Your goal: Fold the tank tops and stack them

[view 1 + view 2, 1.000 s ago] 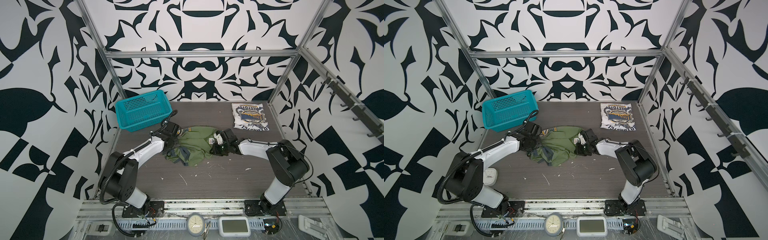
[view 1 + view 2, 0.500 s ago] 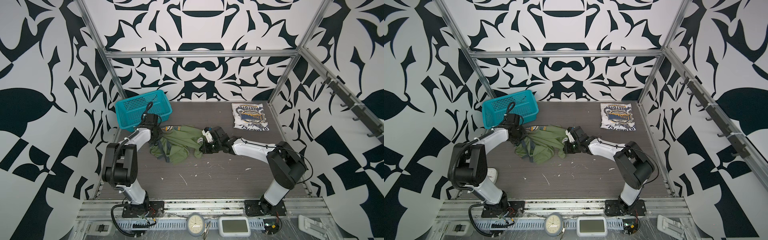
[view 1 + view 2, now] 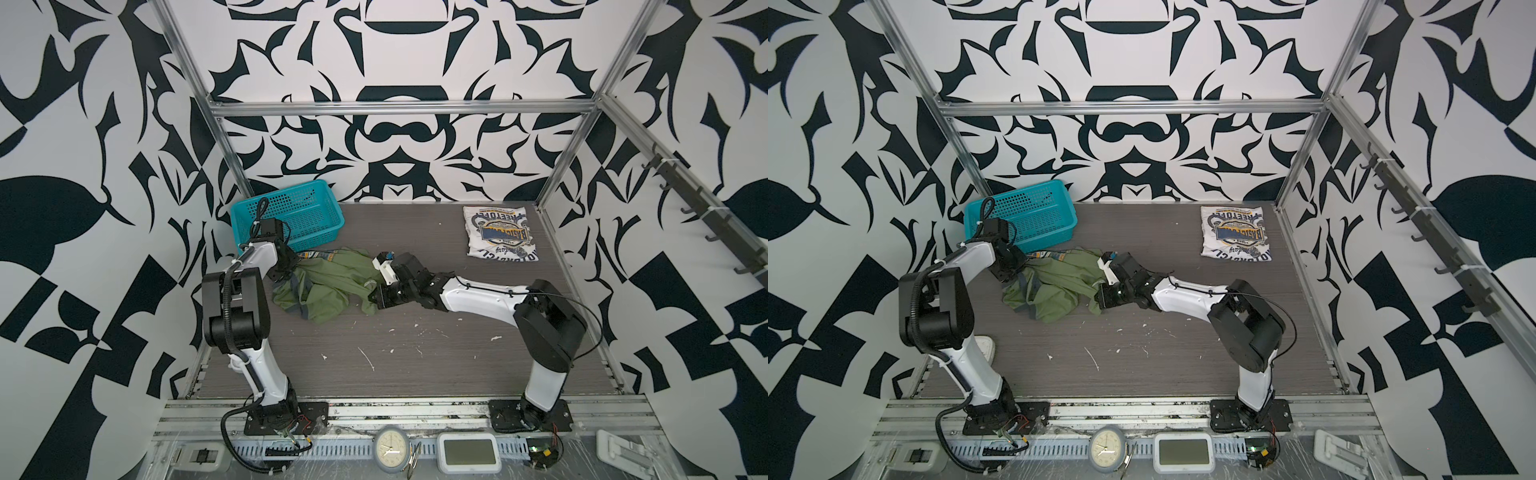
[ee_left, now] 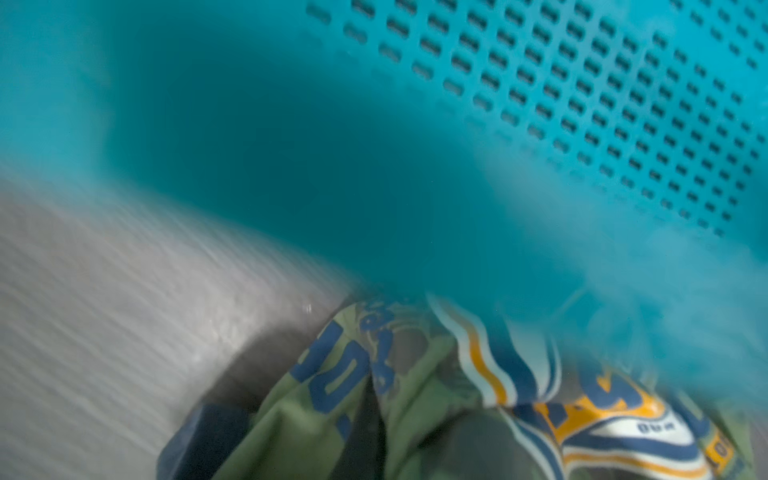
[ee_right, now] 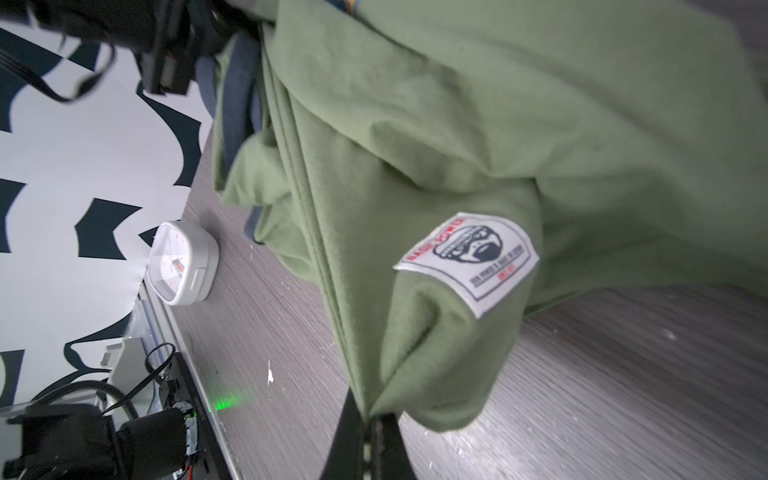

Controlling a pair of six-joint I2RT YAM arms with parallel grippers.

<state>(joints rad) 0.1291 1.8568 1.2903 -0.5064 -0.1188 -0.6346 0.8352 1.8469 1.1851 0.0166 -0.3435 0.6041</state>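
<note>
On the tabletop (image 3: 415, 357) the left gripper (image 3: 286, 269) and right gripper (image 3: 375, 297), clamped on the crumpled olive tank top (image 3: 332, 282), have pulled it left toward the teal basket (image 3: 309, 216), likely for spreading.

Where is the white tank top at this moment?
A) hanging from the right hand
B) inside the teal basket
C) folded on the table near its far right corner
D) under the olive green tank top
C: the white tank top lies folded, print up, near the far right corner of the table, apart from the olive green tank top and the teal basket.
</note>
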